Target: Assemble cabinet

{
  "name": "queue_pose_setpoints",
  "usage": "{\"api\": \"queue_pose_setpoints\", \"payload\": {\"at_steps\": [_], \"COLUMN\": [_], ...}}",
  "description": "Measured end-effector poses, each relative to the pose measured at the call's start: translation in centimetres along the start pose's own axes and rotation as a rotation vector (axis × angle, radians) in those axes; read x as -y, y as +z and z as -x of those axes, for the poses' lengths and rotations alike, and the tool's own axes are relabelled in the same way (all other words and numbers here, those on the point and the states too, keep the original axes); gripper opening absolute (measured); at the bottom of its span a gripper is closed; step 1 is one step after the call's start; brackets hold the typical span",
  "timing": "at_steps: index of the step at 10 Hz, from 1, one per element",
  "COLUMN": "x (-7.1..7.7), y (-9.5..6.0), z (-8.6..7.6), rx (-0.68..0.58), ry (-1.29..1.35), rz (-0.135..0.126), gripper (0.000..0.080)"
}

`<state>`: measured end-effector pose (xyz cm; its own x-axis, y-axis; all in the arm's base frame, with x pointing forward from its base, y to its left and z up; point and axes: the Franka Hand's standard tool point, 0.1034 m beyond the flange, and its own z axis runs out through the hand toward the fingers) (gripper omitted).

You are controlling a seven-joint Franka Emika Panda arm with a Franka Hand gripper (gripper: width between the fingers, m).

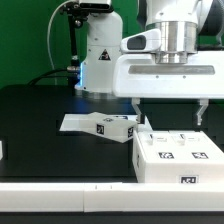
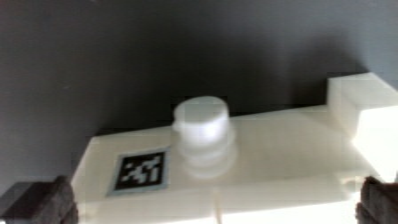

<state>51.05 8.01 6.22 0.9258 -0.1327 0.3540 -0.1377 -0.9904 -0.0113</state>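
Observation:
The large white cabinet box (image 1: 180, 158) with black-and-white tags stands at the table's front, on the exterior view's right. My gripper (image 1: 170, 118) hangs open just above its far edge, fingers spread wide. In the wrist view the gripper (image 2: 206, 205) is open, and its dark fingertips (image 2: 36, 200) show at both lower corners. Between and beyond them lies the white cabinet surface (image 2: 267, 170) with a tag (image 2: 143, 170), a short white round peg (image 2: 201, 135) and a raised white block (image 2: 365, 110). Nothing is held.
Smaller flat white parts with tags (image 1: 100, 125) lie on the black table (image 1: 40, 120), to the exterior view's left of the box. The white robot base (image 1: 100, 55) stands behind them. A white object (image 1: 2, 150) shows at the left edge.

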Motion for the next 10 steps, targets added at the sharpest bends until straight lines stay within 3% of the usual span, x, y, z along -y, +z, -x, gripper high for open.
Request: {"api": "queue_pose_setpoints", "payload": {"at_steps": [2,4,8,10], "x": [-0.3,-0.2,-1.3,-1.0], "y": [0.3,0.4,2.9,3.2], "z": [0.2,0.2,1.5,1.5], "rx": [-0.088,-0.072,-0.066,-0.052], "ry": [-0.02,-0.023,-0.02,-0.006], "rz": [0.013,0.012,0.027,0.015], "gripper": [0.0797,0.0797,0.0797,0.0797]}}
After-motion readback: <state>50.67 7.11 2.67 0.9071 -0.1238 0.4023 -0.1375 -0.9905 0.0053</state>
